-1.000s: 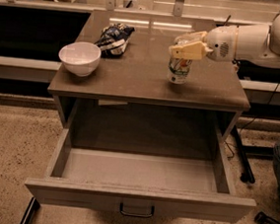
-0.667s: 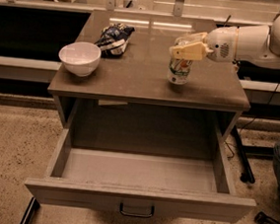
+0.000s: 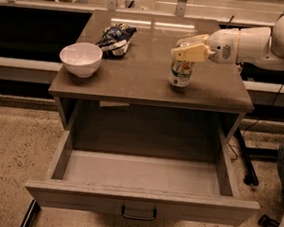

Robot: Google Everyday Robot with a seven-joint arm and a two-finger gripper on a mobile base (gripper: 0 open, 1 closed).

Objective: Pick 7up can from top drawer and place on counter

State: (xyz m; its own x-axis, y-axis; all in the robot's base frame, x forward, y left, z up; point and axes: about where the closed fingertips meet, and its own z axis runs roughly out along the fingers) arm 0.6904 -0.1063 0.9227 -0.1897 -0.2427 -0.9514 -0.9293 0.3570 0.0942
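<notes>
The 7up can stands upright on the counter, right of centre. My gripper reaches in from the right on the white arm and sits at the can's top, hiding its lid. The top drawer is pulled fully out below the counter. Its inside shows only bare floor, and its dark bar handle is at the centre of the front panel.
A white bowl stands at the counter's left front. A dark blue-and-white snack bag lies behind it. A dark stand leg is on the floor right of the cabinet. A rail and glass run behind the counter.
</notes>
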